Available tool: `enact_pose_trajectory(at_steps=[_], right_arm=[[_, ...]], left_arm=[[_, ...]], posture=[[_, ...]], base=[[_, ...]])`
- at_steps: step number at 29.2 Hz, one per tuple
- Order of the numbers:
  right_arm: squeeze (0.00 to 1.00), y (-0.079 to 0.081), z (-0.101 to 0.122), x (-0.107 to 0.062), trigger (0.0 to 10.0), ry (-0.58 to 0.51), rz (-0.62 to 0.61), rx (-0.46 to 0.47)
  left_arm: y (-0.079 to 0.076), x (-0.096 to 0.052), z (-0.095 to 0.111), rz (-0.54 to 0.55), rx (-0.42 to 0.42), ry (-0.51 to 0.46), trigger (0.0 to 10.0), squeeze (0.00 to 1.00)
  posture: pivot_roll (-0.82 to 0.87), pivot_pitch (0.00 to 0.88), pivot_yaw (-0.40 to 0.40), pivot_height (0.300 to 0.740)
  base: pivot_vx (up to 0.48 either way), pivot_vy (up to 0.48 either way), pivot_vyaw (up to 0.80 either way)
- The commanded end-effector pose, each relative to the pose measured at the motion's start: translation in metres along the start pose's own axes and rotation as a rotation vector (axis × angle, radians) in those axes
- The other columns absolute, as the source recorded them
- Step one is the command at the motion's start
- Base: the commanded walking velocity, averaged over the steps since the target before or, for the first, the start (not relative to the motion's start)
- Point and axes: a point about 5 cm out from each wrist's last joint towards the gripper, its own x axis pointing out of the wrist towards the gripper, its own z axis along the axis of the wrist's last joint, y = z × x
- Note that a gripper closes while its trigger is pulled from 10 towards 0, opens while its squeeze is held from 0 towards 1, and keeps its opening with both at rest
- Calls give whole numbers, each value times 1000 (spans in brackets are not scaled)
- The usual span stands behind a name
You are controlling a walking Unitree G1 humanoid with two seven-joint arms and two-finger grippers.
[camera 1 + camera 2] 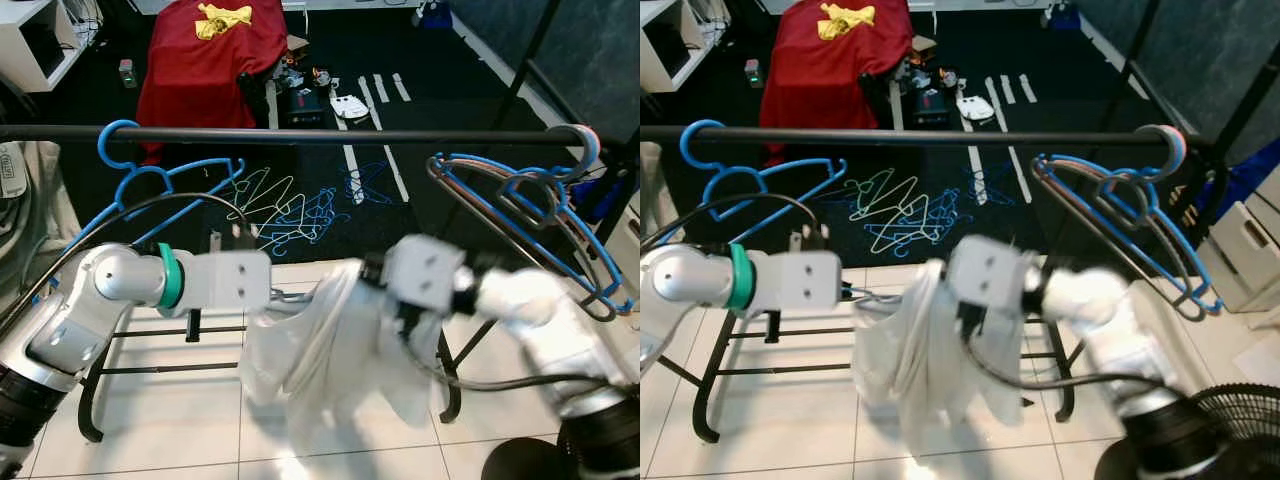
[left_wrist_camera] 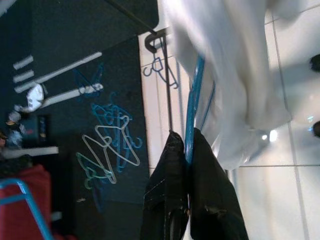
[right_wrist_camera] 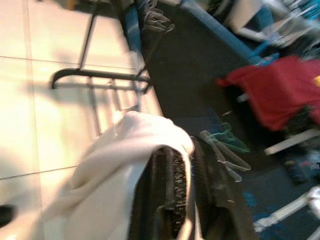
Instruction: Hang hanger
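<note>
Left wrist view shows the left gripper (image 2: pixel 186 150) with its two black fingers (image 2: pixel 165 175) pressed together on a thin blue hanger (image 2: pixel 192 100), whose bar runs out from between them and under a white garment (image 2: pixel 235 65). In the right wrist view the right gripper (image 3: pixel 182 170) has its fingers closed on a fold of the same white cloth, which bunches over the fingertips (the hanger itself cannot be made out there). From the head camera, both silver arms meet in front of the robot, the left gripper (image 1: pixel 262 290) and the right gripper (image 1: pixel 385 285) holding the hanger and garment between them, with the cloth drooping below. This bundle sits well below the black rail (image 1: pixel 300 134) of the clothes rack, and its hook is not visible near the rail, so the hanging proper is judged not yet done. What appears finished is the pick-up: the garment and its hanger are in hand. What is left is pulling the garment fully onto the hanger, raising it, hooking it over the rail and letting go. The rail already carries an empty blue hanger (image 1: pixel 150 180) to the left and a cluster of hangers (image 1: pixel 540 200) at its right end, leaving a free stretch between them. More loose hangers (image 1: pixel 280 205) lie on the dark floor beyond.
</note>
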Motion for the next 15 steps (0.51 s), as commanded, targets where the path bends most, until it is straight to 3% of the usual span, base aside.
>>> enact_pose_trajectory(at_steps=[1,5,6,9,15], right_arm=[[1000,-3,3,1,10000,-8,-27,-20],[1000,-5,5,16,10000,-39,-114,29],[0,-3,6,19,10000,-55,-121,59],[0,1,9,18,10000,-83,-121,129],[0,2,7,7,10000,-76,-125,137]], left_arm=[[0,1,10,2,49,-33,0,0],[8,5,25,47,100,-77,0,0],[11,5,29,64,122,-86,0,0],[16,6,32,84,136,-90,0,0],[17,7,31,103,130,-89,0,0]], posture=[[-23,83,116,740],[-14,84,110,740],[-16,85,115,740],[-19,85,119,740],[-26,87,121,740]], base=[[0,0,0],[0,0,0],[0,0,0],[0,0,0],[0,0,0]])
